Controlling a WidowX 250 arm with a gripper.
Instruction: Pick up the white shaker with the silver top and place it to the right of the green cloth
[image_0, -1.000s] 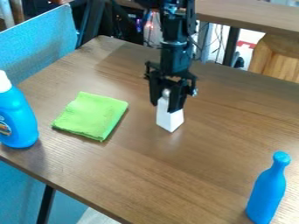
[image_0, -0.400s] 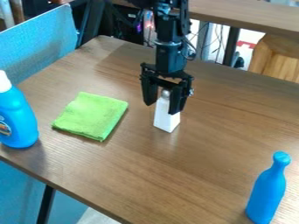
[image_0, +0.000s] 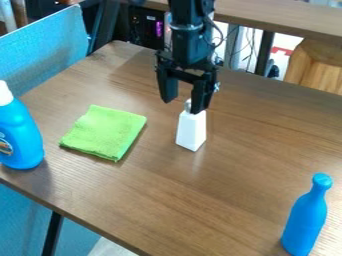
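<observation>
The black gripper hangs over the middle of the table with its two fingers apart, so it is open. Just beneath it a white four-sided bottle with a grey top stands upright on the wood. One finger is in front of or beside the bottle's top; whether they touch I cannot tell. Left of the gripper lies a folded green cloth.
The brown wooden table bears a blue bottle with a white cap at its left edge and a plain blue bottle at the lower right. A blue panel stands behind the table's left side.
The gripper has risen and shifted a little left, its fingers now higher around the white bottle's top and wider apart. The bottle has moved slightly left from its earliest place.
</observation>
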